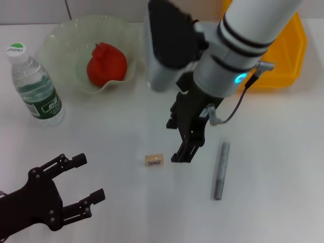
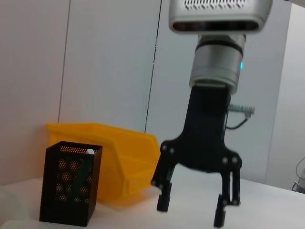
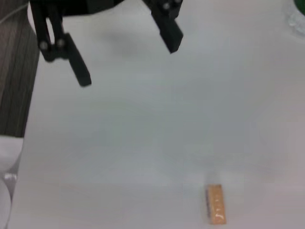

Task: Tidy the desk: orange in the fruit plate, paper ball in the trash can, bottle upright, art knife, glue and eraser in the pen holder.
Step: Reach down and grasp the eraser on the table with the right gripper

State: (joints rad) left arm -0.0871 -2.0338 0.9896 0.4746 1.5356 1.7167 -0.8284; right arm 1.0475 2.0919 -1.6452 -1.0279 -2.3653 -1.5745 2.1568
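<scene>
From the head view we see the right gripper (image 1: 186, 147) hanging over the middle of the desk, jaws apart and holding nothing, with the eraser (image 1: 154, 160) lying flat on the white table (image 1: 283, 152) just beside the lower fingertip, outside the gap rather than between the jaws. On the far side of those jaws from the eraser lies a grey stick-like tool (image 1: 220, 170), apart from them; we cannot tell whether it is the knife or the glue. The orange (image 1: 106, 64) sits in the fruit plate (image 1: 61, 38), the bottle (image 1: 34, 85) stands upright, and the trash can (image 1: 286, 55) shows behind the arm. The left gripper (image 1: 76, 187) waits low at the near edge, fingers spread and empty, well apart from the eraser. Switching to the left wrist view, we get what the head view hides behind the arm: the pen holder (image 2: 70, 189) standing in front of the yellow bin, with something already inside it, and the right gripper (image 2: 193, 210) seen face on, fingers clearly parted above the table. The right wrist view looks straight down on the eraser (image 3: 215, 203), alone on bare table, and catches the left gripper (image 3: 126, 57) farther off. We judge the eraser light, firm and a little grippy; being so small and low, it wants a pinch across its narrow sides.
</scene>
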